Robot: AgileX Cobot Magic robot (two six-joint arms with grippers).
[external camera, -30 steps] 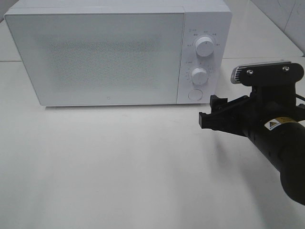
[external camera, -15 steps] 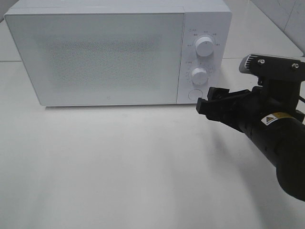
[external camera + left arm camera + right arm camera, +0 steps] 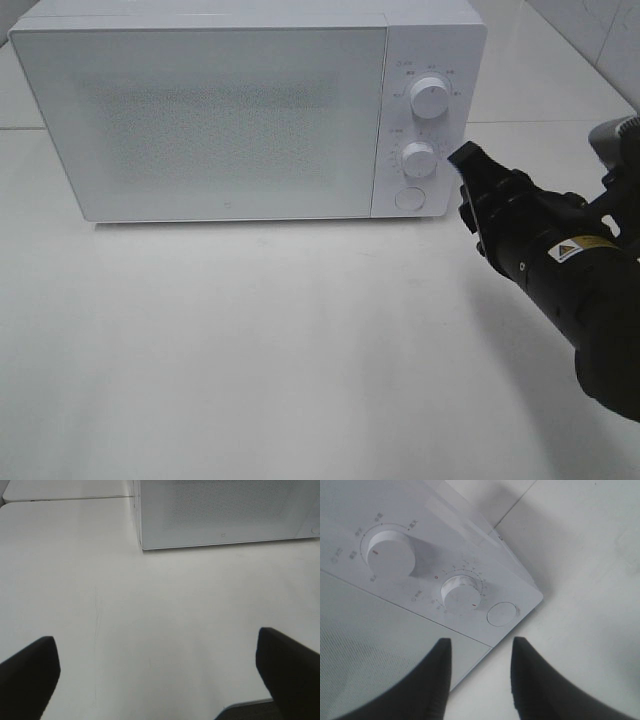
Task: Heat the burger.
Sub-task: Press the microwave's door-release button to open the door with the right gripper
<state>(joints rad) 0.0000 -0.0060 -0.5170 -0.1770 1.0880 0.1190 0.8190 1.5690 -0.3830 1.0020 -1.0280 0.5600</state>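
The burger is out of view. The white microwave (image 3: pixel 230 120) stands at the back of the table with its door shut. My right gripper (image 3: pixel 467 158) is turned on its side, just right of the lower knob (image 3: pixel 418 158) on the control panel. In the right wrist view its two dark fingers (image 3: pixel 437 680) stand a little apart with nothing between them, the right gripper (image 3: pixel 481 642) pointing at the panel below the lower knob (image 3: pixel 462 592) and beside the round button (image 3: pixel 501 614). My left gripper (image 3: pixel 156 640) is wide open over bare table in front of the microwave (image 3: pixel 225 515).
An upper knob (image 3: pixel 430 97) and the round button (image 3: pixel 409 199) share the panel with the lower knob. White table (image 3: pixel 250 350) stretches in front of the microwave. A seam between table tops runs behind the microwave's left corner (image 3: pixel 70 499).
My right gripper has risen toward the control panel, rolled onto its side, and its jaws have narrowed. The left gripper has stayed open.
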